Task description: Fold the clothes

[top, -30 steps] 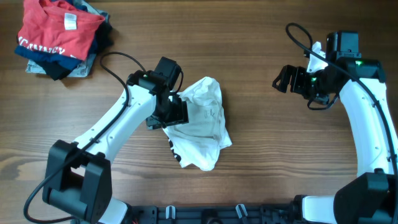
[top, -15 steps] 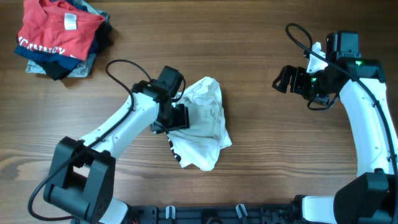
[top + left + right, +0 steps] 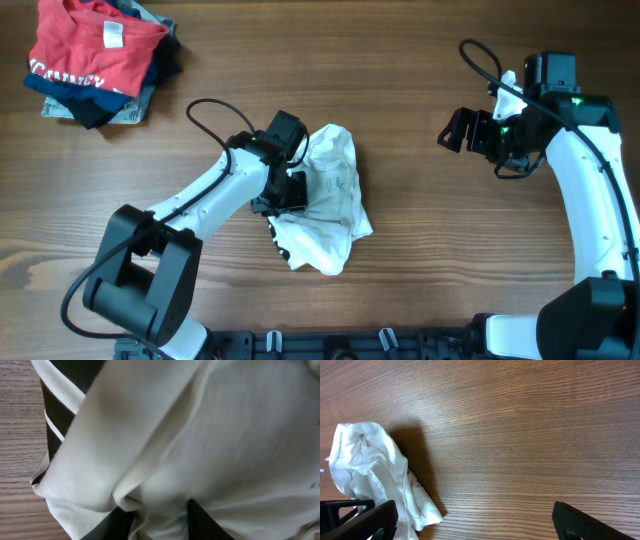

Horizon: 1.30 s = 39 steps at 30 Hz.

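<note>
Change since a second ago: left gripper [image 3: 290, 190] sits a little further right, more fully onto the left edge of the white shirt [image 3: 330, 200]. Its forearm is swung closer in and its jaws are drawn narrower. Right arm and shirt lie as before.

Item 1, white shirt. Crumpled heap, not spread out, near the middle of the table [image 3: 450, 260] and nearer the left arm. Thin, creased fabric. A dark band with white stripes shows at its lower left edge. From the right wrist, the white shirt [image 3: 370, 470] appears as a pale lump at far left.

Item 2, left gripper. Down on the shirt's left side, touching the cloth. Its own camera is filled almost wholly by the white shirt [image 3: 210, 435]. The two fingertips [image 3: 117, 525] stand at the bottom edge, fairly close together, with a raised fold running down between them. Whether they pinch that fold fast or only straddle it cannot be told.

Item 3, right gripper [image 3: 460, 128]. Held over the right side of the table, well apart from the shirt, pointing toward it. In the wrist view the right gripper [image 3: 475, 510] has its jaws spread wide, with bare wood and part of the white shirt between them.

Item 4, red T-shirt [image 3: 95, 45] with white lettering. Top of a pile at the far left corner, lying on navy and grey garments [image 3: 95, 108]. Well apart from both grippers.
</note>
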Each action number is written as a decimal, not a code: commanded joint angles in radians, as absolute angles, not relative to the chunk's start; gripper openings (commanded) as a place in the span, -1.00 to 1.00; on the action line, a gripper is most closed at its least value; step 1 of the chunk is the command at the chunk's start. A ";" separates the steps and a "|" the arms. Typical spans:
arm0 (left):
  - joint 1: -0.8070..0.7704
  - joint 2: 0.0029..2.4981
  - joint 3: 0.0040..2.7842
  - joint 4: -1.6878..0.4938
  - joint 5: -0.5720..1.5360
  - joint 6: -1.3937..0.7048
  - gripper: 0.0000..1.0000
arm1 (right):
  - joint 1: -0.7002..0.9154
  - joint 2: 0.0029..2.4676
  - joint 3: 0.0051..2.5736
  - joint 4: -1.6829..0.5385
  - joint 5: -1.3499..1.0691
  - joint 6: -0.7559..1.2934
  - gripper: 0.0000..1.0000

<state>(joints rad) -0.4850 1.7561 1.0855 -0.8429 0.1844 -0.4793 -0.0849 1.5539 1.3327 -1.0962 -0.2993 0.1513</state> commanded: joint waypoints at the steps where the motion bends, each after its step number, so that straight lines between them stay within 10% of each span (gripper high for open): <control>1: -0.486 1.766 1.079 -0.841 0.169 -0.487 -0.35 | -0.082 1.558 1.333 -1.100 -0.316 0.130 0.99; 18: -0.484 1.732 1.141 -0.910 0.010 -0.543 -0.04 | -0.082 1.558 1.333 -1.096 -0.315 0.115 0.99; 39: -0.473 1.750 1.131 -0.891 0.006 -0.555 -0.92 | -0.082 1.558 1.333 -1.100 -0.316 0.105 0.99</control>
<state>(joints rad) -0.4793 1.7542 1.1244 -0.8932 0.0154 -0.5518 -0.0849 1.5539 1.3327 -1.0966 -0.2993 0.1257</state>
